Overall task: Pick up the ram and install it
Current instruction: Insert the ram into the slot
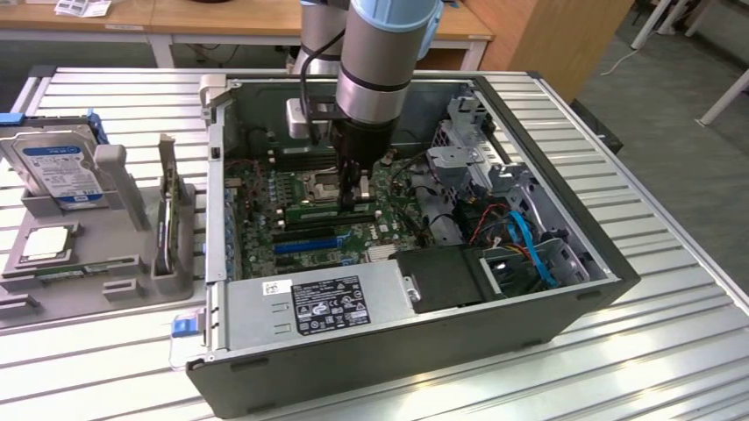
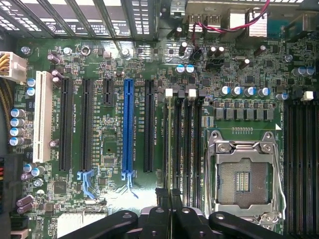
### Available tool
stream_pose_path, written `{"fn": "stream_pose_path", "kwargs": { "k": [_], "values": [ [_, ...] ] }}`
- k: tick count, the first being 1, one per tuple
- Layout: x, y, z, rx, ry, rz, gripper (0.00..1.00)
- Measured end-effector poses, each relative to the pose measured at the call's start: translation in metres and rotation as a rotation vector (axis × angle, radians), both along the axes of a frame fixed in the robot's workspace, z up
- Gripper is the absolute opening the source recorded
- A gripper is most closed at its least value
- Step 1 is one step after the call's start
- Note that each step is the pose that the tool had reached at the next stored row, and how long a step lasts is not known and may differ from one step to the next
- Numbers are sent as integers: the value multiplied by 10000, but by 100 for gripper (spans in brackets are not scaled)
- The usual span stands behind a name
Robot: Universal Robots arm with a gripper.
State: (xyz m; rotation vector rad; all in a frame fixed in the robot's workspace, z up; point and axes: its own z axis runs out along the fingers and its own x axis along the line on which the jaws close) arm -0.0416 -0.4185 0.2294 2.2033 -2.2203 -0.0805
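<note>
Ram (image 1: 333, 211) on edge down inside the open computer case (image 1: 387, 360), a thin green strip over the motherboard (image 2: 112, 134), lined up along the DIMM slot with the white latch (image 2: 168, 92), between blue expansion slot (image 2: 128, 129) and empty CPU socket (image 2: 242, 179). Pincer (image 2: 169, 195) narrowed almost shut, looking clamped on the stick toward one end rather than mid-length. Install step in hand by the look of it, pickup done. Hard to tell whether fully seated or just resting in the slot mouth. Calls for a straight, even push, board kept square to the slot, no twisting, latches free to catch.
</note>
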Motion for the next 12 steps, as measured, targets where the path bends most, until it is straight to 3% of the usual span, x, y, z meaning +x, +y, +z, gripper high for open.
{"fn": "stream_pose_path", "kwargs": {
  "k": [12],
  "values": [
    [0,1,-6,0,0,0,11]
  ]
}}
